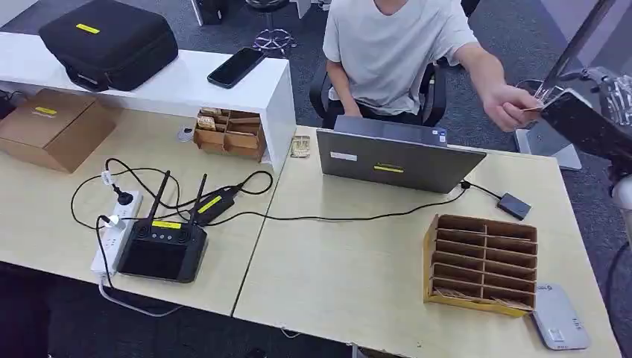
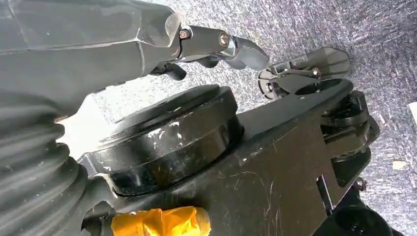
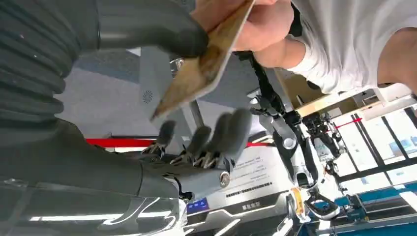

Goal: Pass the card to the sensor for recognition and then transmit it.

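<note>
1. Robot hand on the left (image 2: pixel 216 46): I see it hanging above the floor, grasping nothing, fingers in view and slightly curled.
2. Right robot hand (image 3: pixel 196 142): fingers spread, thumb touching the card (image 3: pixel 206 64), which a person's hand (image 1: pixel 509 106) pinches beyond the bench (image 1: pixel 358 261).

Two light wood desks (image 1: pixel 358 283) pushed side by side, with a white raised shelf (image 1: pixel 171 86) along the back left. Floor is grey speckled carpet (image 1: pixel 522 37) (same stuff shows in the left wrist view). A black office chair (image 1: pixel 432 93) sits behind the desks. Right wrist view catches big windows (image 3: pixel 393 147), pretty bright out there.
</note>
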